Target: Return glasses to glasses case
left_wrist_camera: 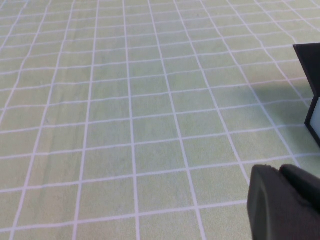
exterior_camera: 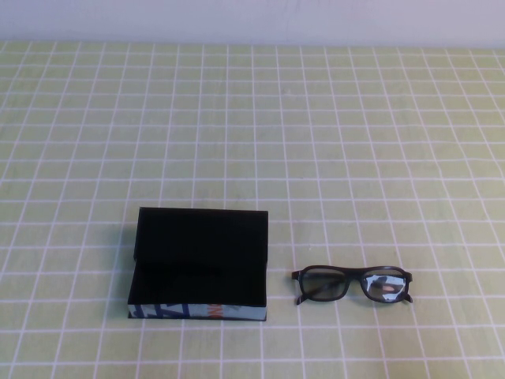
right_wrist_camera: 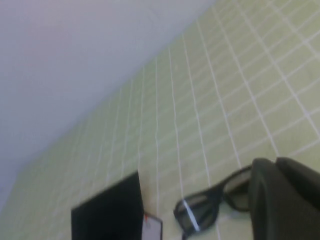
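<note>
Flagging risks: nothing grasped yet, so all of this is a forecast
glasses (exterior_camera: 353,284): flat on the tabletop (exterior_camera: 316,118) near its front edge, right of centre, temples folded, lenses toward the front edge
glasses case (exterior_camera: 200,264): lid open and tilted back, just beside the glasses on their left, not touching, blue/white/orange side toward the front edge
risk 1: thin frame lying flat; a shallow pinch likely skids it or catches a lens
risk 2: glasses only a little narrower than the case; a skewed drop likely hangs a temple on the rim
risk 3: lid looks free on its hinge; a bump could shut it
left gripper (left_wrist_camera: 287,205): over bare tabletop left of the case, touching nothing; fully shut
right gripper (right_wrist_camera: 287,200): above the glasses, holding nothing; fully shut
</note>
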Tool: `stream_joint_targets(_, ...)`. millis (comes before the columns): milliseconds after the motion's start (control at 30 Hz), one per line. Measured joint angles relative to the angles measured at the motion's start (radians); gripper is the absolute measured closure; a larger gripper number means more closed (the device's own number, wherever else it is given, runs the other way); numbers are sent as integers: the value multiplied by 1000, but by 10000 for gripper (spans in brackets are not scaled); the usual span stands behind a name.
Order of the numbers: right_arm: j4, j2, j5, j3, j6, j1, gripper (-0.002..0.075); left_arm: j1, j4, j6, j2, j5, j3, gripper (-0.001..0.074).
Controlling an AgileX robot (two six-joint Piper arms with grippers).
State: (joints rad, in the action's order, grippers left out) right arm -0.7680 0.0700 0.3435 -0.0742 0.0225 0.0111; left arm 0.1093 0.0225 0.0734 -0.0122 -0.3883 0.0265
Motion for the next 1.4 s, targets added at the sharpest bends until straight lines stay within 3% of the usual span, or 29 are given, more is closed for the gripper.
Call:
stream_joint_targets(267, 18, 438, 381, -293, -292, 0, 737, 0, 0, 0, 0, 0, 0, 738)
stream_joint_targets(600, 181, 897, 605, -602, -432, 2, 737, 0, 0, 0, 0, 0, 0, 738)
stream_joint_targets(700, 218, 1001, 613, -664, -501, 67, 737, 0, 0, 0, 0, 0, 0, 738)
stream_joint_targets(1000, 317, 1335, 641, -928, -908, 411, 737, 0, 0, 0, 0, 0, 0, 738)
stream_joint_targets(1300, 551, 1627, 761, -1207, -974, 449, 732, 0, 0, 0, 0, 0, 0, 738)
stream_joint_targets(1400, 608, 1683, 773, -1253, -1004, 449, 679, 0, 0, 0, 0, 0, 0, 738)
